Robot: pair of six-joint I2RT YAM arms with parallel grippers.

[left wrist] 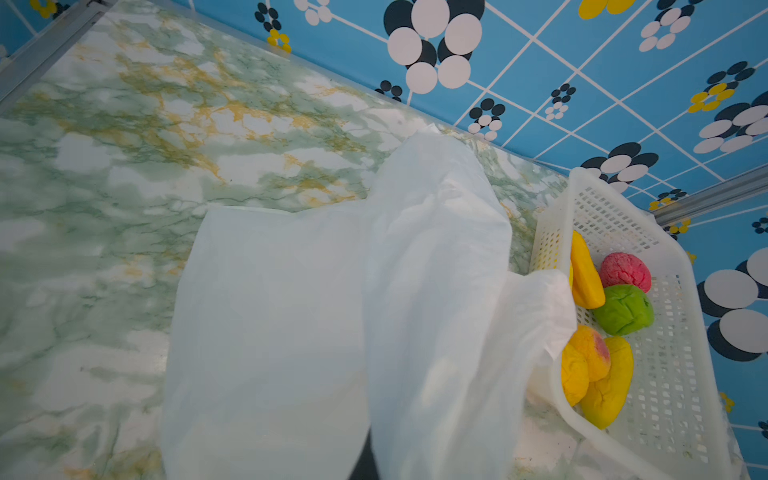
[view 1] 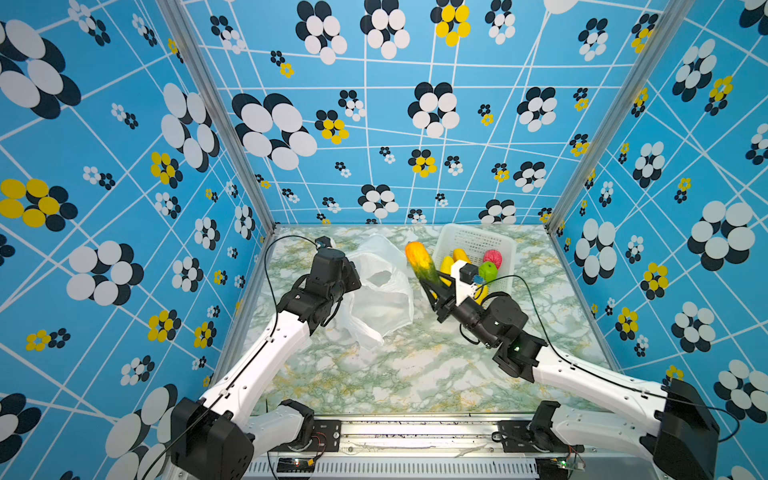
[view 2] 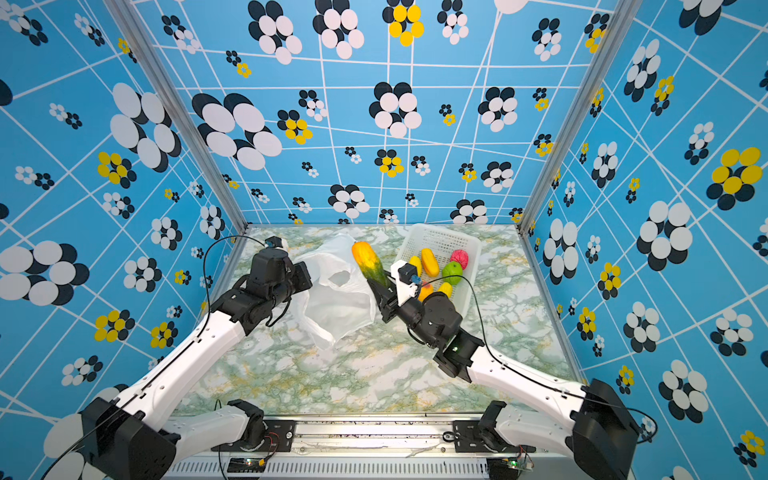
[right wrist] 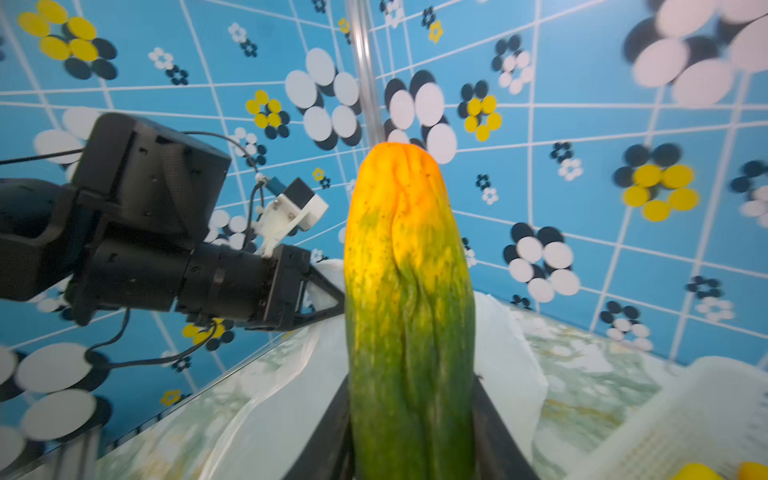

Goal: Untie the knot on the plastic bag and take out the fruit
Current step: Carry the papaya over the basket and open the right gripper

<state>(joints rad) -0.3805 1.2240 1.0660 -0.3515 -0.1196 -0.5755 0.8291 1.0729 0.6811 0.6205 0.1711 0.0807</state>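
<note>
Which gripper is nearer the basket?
Right. The right gripper, jaws clamping the long fruit, is just beside the basket; the left gripper grips the bag, which lies between it and the basket.

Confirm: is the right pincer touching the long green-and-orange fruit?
Touching. In the right wrist view the right pincer has both dark fingers pressed against the green end of the fruit, no gap either side.

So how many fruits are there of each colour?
Green-and-orange fruit: 1, held in the right end effector
Green fruit: 1, in the basket
Pink-red fruit: 1, in the basket
Yellow-to-orange fruit: 4 sure, in the basket; more may be hidden
Total: 7 sure
</note>
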